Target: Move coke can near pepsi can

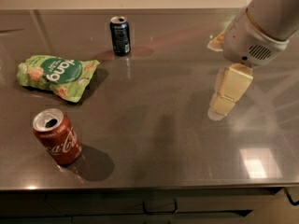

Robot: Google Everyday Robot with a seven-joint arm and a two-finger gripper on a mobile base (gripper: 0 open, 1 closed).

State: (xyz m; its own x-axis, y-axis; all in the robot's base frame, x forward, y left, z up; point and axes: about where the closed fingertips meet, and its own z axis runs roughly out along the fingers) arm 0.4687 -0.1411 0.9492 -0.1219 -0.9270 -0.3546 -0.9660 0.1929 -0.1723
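Note:
The coke can [57, 136] stands upright, red with white script and an open silver top, at the front left of the steel table [159, 139]. The pepsi can [120, 35] stands upright, dark blue, at the back of the table, left of centre. The two cans are far apart. My gripper [226, 97] hangs from the white arm [261, 27] over the right side of the table, far to the right of both cans and holding nothing that I can see.
A green snack bag [55, 76] lies flat on the left, between the two cans and a little left of the line joining them. The table's front edge [140, 186] runs just below the coke can.

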